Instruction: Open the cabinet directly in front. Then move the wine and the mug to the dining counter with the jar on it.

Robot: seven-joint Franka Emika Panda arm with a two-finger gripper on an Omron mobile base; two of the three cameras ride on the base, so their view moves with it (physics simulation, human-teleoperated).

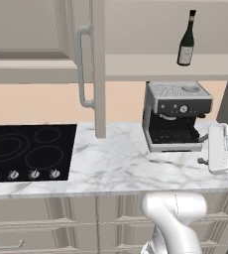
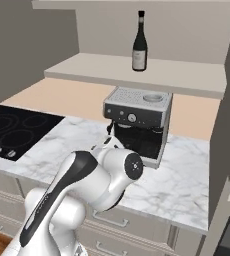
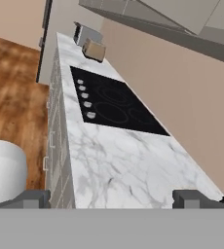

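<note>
Dark wine [image 1: 186, 39] stands shelved — well above the spread claw [image 3: 113, 198].

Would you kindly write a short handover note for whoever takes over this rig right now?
Gripper: open, empty, looking along the white marble counter toward the black cooktop.
Beige-grey upper cabinet: door swung open, done.
Dark glass wine bottle with pale label: upright on the cabinet's lower shelf, above the silver coffee machine, untouched.
Left: pick up the wine, locate the mug, carry both to the dining counter.
</note>
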